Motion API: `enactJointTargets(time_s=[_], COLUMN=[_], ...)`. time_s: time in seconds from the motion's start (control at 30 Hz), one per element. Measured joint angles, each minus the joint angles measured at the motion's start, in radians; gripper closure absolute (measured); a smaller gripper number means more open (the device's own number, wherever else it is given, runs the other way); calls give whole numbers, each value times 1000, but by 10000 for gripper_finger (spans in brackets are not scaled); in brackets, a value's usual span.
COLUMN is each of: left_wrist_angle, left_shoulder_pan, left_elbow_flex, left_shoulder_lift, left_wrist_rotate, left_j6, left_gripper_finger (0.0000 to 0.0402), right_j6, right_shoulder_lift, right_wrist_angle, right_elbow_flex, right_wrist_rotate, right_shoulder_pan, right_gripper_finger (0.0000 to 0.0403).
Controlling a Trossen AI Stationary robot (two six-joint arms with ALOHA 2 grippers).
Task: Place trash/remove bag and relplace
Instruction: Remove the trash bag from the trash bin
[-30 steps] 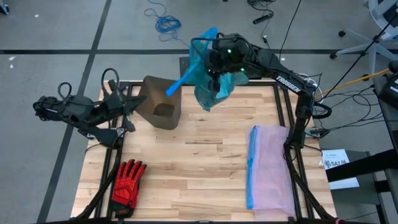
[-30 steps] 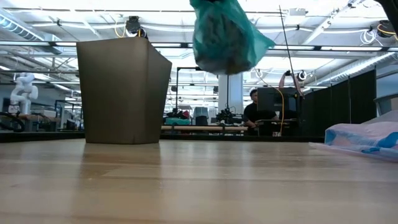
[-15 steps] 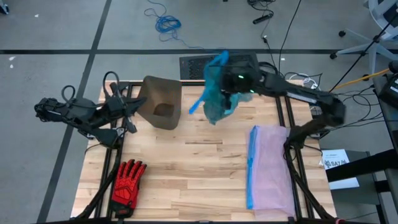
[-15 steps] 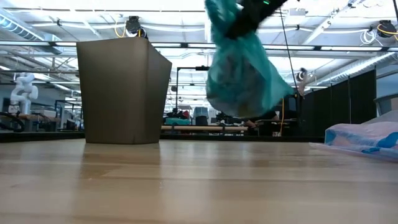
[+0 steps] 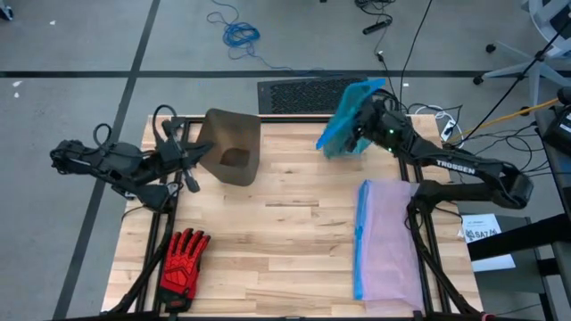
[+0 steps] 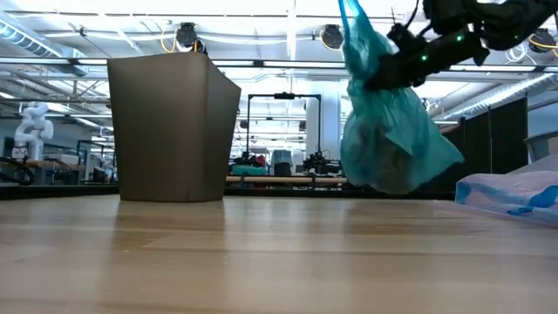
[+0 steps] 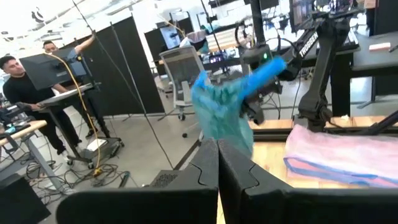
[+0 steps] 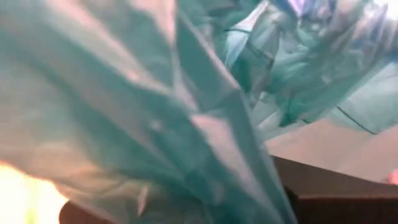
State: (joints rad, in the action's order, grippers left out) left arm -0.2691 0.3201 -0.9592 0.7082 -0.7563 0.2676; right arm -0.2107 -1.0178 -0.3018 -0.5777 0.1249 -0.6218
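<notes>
Now that the right tool (image 5: 373, 132) has swung the bag (image 5: 346, 127) off toward the far right corner of the tabletop (image 5: 294, 223), it's well clear of the bin (image 5: 230, 147), where a second ago it was hanging just beside the bin's right side. That tool is clamped shut on the gathered neck of the bag, and in the low view the full teal sack (image 6: 390, 131) hangs off the wood with its bottom not touching down yet. You can see lumpy stuff through the plastic, so I'd guess the trash is inside, though I can't make out individual pieces. The left tool (image 5: 190, 153) is fully closed, holding nothing, parked at the bin's left side and hasn't really budged. So the removal half looks basically done and the bin stands open with no liner. What's left is dropping the full bag somewhere and getting the pale lilac bag (image 5: 387, 239), lying flat near the right edge, into the bin. A red glove (image 5: 184, 257) sits at the near left, out of the way.
</notes>
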Motion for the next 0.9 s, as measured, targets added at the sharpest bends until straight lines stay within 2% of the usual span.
enactJointTargets(time_s=[0.07, 0.13, 0.4, 0.7, 0.9], left_wrist_angle=[0, -2, -3, -4, -2], left_shoulder_pan=[-8, -13, -13, -13, -13], left_elbow_flex=[0, 0, 0, 0, 0], left_shoulder_lift=[13, 25, 68, 84, 84], left_wrist_rotate=[0, 0, 0, 0, 0], left_j6=[-1, -6, -27, -53, -53], left_gripper_finger=[401, 401, 401, 401, 402], right_j6=[-15, -5, 158, 393, 559], right_shoulder_lift=[-5, -17, -132, -305, -444], right_wrist_angle=[-96, -117, -113, -102, -18], right_elbow_flex=[19, 33, 114, 158, 158], right_wrist_rotate=[6, 7, 9, 140, 136], right_shoulder_pan=[-31, -68, -143, -166, -232], right_gripper_finger=[403, 403, 403, 403, 403])
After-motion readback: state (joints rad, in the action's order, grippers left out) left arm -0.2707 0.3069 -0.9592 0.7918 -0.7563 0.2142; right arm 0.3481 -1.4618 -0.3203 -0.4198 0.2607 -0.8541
